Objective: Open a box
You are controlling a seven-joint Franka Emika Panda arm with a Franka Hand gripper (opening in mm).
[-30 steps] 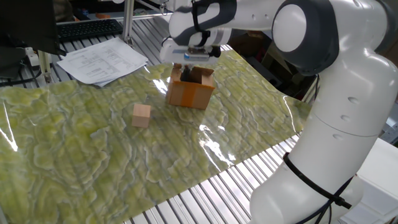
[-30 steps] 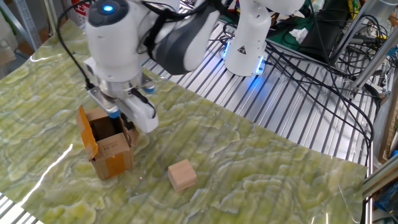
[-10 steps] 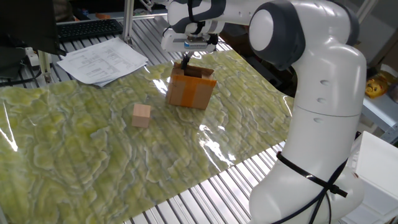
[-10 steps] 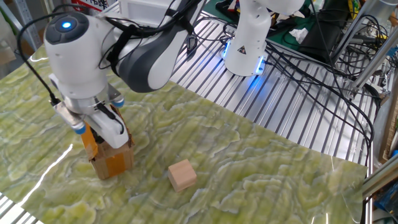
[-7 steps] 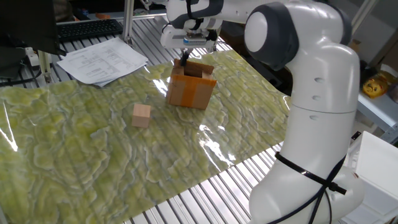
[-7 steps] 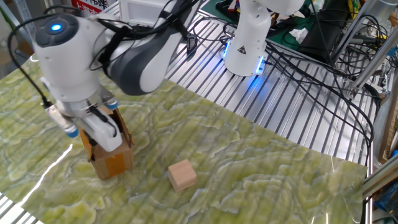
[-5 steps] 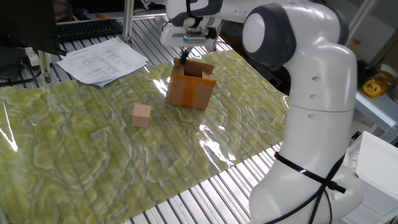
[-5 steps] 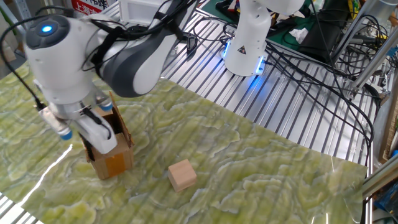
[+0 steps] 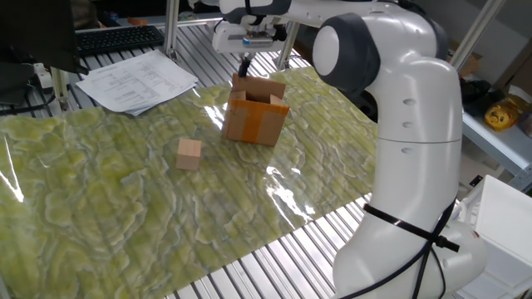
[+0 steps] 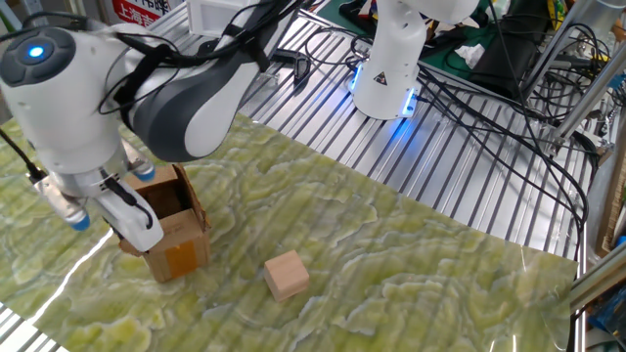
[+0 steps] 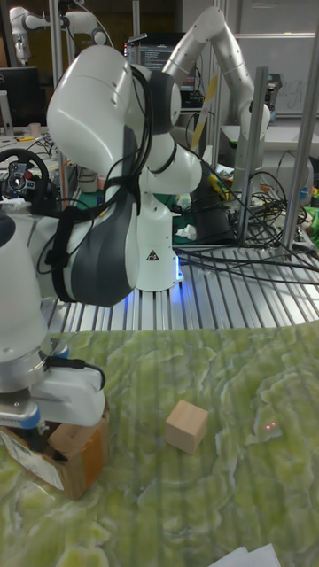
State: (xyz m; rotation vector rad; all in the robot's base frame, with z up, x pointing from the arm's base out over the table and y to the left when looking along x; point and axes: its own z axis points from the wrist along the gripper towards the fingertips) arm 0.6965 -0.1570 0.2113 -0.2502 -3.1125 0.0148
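The box (image 9: 253, 123) is a small brown carton with an orange tape band, standing upright on the green patterned mat with its top flaps raised and its inside showing. In the other fixed view the box (image 10: 178, 244) sits just right of the white hand. My gripper (image 9: 244, 68) hangs over the box's far edge, with its dark fingers together and their tips at the outward-leaning far flap (image 9: 259, 86). My gripper (image 10: 137, 223) looks shut. In the tall view the hand (image 11: 62, 394) covers part of the box (image 11: 78, 456).
A light wooden cube (image 9: 189, 154) (image 10: 287, 275) (image 11: 186, 426) lies on the mat near the box. Papers (image 9: 137, 80) and a keyboard (image 9: 116, 37) lie beyond the mat. My own arm's base (image 10: 386, 68) and cables (image 10: 489, 88) stand on the slatted table.
My gripper has drawn back past the box's far edge. The far flap now leans outward and the box's top stands more open.
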